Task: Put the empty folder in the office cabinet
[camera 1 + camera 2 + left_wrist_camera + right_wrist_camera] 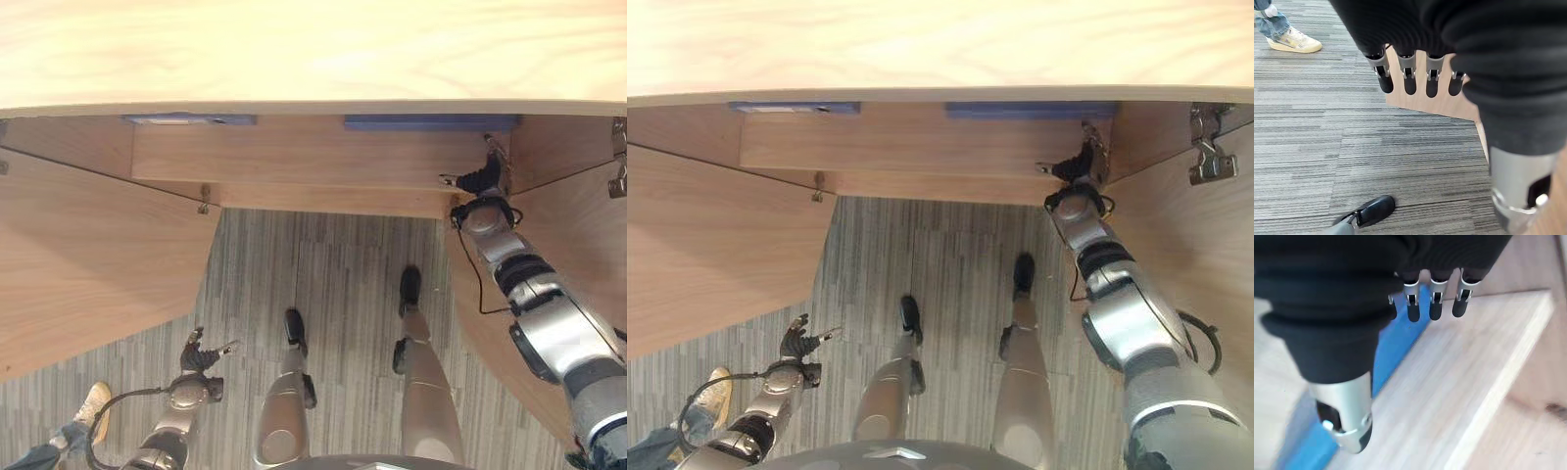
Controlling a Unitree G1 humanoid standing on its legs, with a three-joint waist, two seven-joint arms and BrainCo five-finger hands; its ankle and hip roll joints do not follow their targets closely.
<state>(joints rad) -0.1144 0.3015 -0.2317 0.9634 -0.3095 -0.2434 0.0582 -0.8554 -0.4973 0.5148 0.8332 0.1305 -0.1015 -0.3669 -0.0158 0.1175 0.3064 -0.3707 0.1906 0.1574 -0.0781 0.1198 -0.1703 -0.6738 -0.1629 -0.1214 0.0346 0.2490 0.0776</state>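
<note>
A blue folder lies flat on the wooden shelf inside the open office cabinet, under the right part of its pale top. My right hand reaches in at the shelf's right end, just below the folder. In the right wrist view its fingers are straight above the shelf board, their tips at the edge of the blue folder, and they hold nothing. My left hand hangs low over the carpet with fingers relaxed and empty.
Both cabinet doors stand open: the left door swings far out, the right door flanks my right arm, with a metal hinge by it. A second blue item lies on the shelf's left. A person's shoe is at lower left.
</note>
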